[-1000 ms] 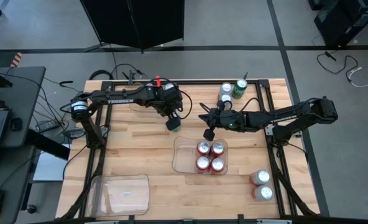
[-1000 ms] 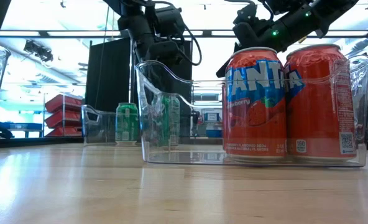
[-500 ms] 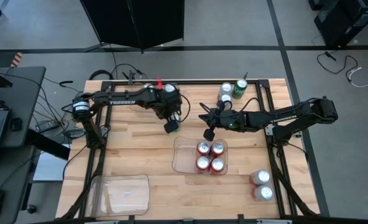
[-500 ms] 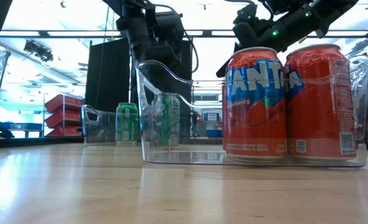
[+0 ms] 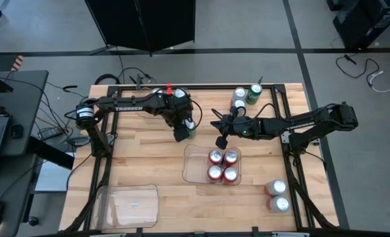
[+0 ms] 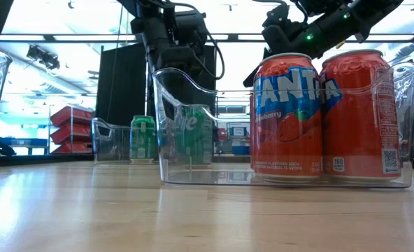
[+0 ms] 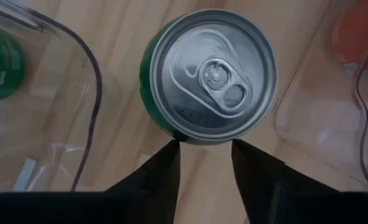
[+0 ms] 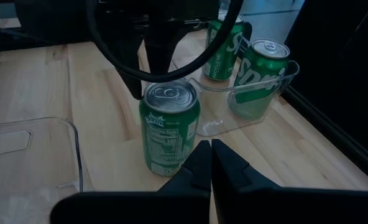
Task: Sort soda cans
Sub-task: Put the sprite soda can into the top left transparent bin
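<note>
Toward the desk's (image 5: 142,164) far left-centre, the left gripper (image 5: 181,133) stood over an upright green can (image 8: 169,129), its fingers (image 7: 156,177) closing beside its top though not clearly clamped yet. That can sat on bare wood beside the clear tray (image 5: 194,172) of four red cans (image 5: 222,164) — thin, smooth and easily dented, best taken mid-wall. Farther right, the right gripper (image 5: 221,141) hovered with fingers pressed together, empty

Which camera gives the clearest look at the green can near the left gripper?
The right wrist view: the green can stands upright on bare wood, label and top visible. The left wrist view shows only its top; the low view sees it through a clear tray; the high view hides it beneath the left gripper.
</note>
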Motion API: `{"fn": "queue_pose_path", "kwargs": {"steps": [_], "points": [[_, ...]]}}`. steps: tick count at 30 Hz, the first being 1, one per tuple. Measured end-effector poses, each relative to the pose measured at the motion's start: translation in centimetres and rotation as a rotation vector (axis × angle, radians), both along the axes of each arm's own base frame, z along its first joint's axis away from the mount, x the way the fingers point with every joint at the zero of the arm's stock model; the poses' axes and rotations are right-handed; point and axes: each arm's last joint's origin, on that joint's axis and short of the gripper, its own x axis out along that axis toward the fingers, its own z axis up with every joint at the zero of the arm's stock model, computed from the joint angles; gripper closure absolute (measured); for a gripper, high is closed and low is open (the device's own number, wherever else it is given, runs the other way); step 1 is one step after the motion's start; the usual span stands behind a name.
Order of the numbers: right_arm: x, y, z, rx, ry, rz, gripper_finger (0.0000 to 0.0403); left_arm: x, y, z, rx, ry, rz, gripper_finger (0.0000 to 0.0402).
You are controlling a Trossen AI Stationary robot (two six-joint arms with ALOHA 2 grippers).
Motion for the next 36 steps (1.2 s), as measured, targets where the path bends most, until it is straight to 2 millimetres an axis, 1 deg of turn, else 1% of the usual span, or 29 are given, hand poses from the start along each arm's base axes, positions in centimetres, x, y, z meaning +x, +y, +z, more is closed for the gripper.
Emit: {"fn": "queue_pose_path", "kwargs": {"steps": [4,8,10,13,15,17,20,22,26,30,33,36], "points": [[0.0,0.0,0.0,0.008,-0.004,-0.004,0.0403,0.1,0.0,0.4,0.003,-0.008,-0.006,0.0259],[0.1,0.1,0.1,0.052,-0.026,0.041,0.0403,0.6,-0.1,2.0,0.014,-0.045,-0.07,0.0259],[0.6,0.0,0.0,0.062,-0.061,0.06,0.0403,0.8,-0.4,2.8,0.032,-0.066,-0.118,0.0259],[1.5,-0.4,-1.1,0.078,-0.057,0.078,0.0403,1.1,-0.9,3.4,0.041,-0.086,-0.14,0.0258],[2.0,-0.8,-2.2,0.082,-0.03,0.065,0.0403,1.3,-1.1,3.4,0.058,-0.089,-0.138,0.0258],[2.3,-1.3,-3.2,0.09,-0.003,0.048,0.0403,1.5,-1.0,3.4,0.115,-0.108,-0.145,0.0259],[2.6,-1.5,-4.1,0.104,0.017,0.032,0.0403,1.9,-0.7,3.6,0.167,-0.136,-0.113,0.0259],[2.7,-1.6,-4.3,0.109,0.022,0.029,0.0403,2.1,-0.6,3.7,0.172,-0.164,-0.095,0.0261],[2.7,-1.6,-4.3,0.103,0.022,0.033,0.0403,2.2,-0.8,3.9,0.122,-0.186,-0.121,0.027],[2.8,-1.6,-4.2,0.086,0.017,0.042,0.0403,2.0,-1.0,3.8,0.098,-0.167,-0.143,0.0273],[2.8,-1.6,-4.2,0.092,0.015,0.057,0.0403,1.9,-1.2,3.7,0.11,-0.154,-0.183,0.0259],[2.9,-1.5,-4.1,0.093,0.006,0.066,0.0403,2.0,-1.4,3.8,0.088,-0.166,-0.172,0.023]]}}
